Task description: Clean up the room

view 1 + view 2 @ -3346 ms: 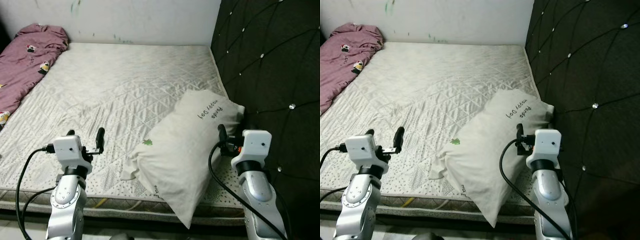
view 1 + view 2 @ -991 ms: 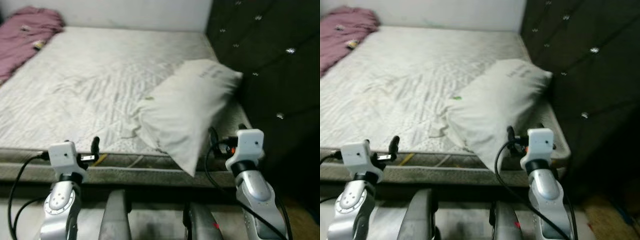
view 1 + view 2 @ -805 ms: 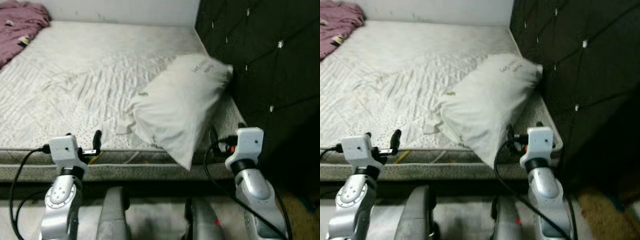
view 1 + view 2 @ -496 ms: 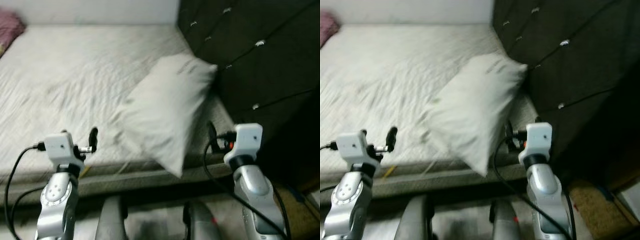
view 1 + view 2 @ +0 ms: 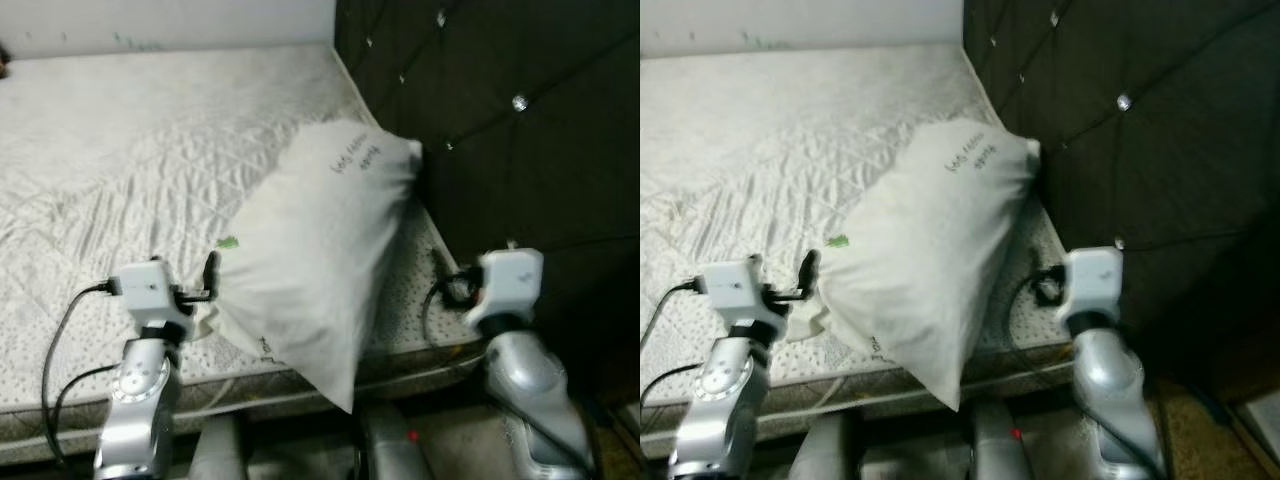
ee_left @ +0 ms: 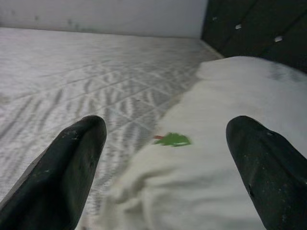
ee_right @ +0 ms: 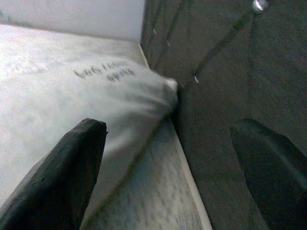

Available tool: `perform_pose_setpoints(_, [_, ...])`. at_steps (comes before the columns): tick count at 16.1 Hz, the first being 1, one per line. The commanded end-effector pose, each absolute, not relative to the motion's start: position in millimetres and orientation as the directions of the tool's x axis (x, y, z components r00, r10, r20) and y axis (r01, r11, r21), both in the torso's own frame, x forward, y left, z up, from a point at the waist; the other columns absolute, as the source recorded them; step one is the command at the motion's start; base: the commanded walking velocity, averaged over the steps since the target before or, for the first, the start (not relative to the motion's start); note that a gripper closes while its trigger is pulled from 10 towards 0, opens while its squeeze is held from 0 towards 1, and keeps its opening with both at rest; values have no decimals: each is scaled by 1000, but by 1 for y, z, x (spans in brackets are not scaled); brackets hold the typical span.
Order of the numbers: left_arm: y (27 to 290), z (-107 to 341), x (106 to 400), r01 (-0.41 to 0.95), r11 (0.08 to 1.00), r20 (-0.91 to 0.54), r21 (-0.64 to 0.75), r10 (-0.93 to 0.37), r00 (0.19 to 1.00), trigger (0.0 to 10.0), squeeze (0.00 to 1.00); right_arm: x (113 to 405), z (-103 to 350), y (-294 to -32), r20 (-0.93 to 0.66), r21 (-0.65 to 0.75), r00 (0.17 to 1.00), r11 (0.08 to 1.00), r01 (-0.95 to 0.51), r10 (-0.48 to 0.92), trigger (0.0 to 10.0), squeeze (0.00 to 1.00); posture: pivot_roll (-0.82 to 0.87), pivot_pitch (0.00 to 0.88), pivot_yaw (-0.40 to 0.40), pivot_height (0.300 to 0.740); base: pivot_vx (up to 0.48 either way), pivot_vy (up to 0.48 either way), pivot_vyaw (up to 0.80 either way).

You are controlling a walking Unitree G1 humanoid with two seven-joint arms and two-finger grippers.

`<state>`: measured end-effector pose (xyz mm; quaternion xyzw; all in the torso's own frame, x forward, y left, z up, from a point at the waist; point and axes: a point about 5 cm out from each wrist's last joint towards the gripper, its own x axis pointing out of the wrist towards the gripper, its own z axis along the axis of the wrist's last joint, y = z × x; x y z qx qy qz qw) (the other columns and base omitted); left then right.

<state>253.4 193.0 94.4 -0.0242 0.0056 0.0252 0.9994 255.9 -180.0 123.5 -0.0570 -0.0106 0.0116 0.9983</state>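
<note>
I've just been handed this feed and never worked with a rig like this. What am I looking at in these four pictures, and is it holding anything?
It is a humanoid robot with two silver arms, each ending in two long black fingers. The two wide pictures come from a stereo camera on its head, looking down at a bed. The mattress has a white quilted cover, and a white pillow with dark lettering lies slanted on it, one end against the dark tufted headboard, the other hanging over the near mattress edge. The other two pictures come from wrist cameras looking along each gripper's fingers. The left gripper is open at the pillow's near corner, by a small green mark. The right gripper is open beside the headboard. Neither holds anything.
</note>
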Motion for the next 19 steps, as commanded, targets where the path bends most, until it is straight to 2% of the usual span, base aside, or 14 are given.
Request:
perform_pose_setpoints(1, [210, 89, 247, -121, 993, -43, -14, 120, 992, 10000, 0, 257, 123, -168, 16, -92, 997, 993, -75, 77, 10000, 0, -58, 48, -12, 617, 0, 0, 0])
perform_pose_setpoints(3, [214, 89, 246, -140, 990, -47, -6, 140, 989, 10000, 0, 259, 122, -166, 12, -86, 996, 993, -87, 88, 10000, 0, -52, 49, -11, 617, 0, 0, 0])
perform_pose_setpoints(5, [215, 89, 245, -144, 990, -46, 4, 144, 988, 10000, 0, 260, 122, -164, 15, -75, 994, 991, -107, 108, 10000, 0, -49, 50, -6, 598, 0, 0, 0])
perform_pose_setpoints(11, [218, 87, 245, -168, 985, -67, 25, 169, 983, 10000, 0, 268, 120, -156, -6, -49, 985, 983, -175, 175, 10000, 0, -43, 53, 3, 513, 0, 0, 0])
perform_pose_setpoints(16, [224, 89, 234, -204, 978, -75, 45, 207, 976, 10000, 0, 285, 113, -147, -78, -79, 947, 945, -316, 310, 10000, 0, 2, 93, -21, 509, 0, 0, 0])
perform_pose_setpoints(19, [227, 91, 223, -215, 975, -79, 52, 218, 973, 10000, 0, 296, 113, -139, -107, -49, 913, 916, -399, 393, 10000, 0, 27, 111, -29, 509, 0, 0, 0])
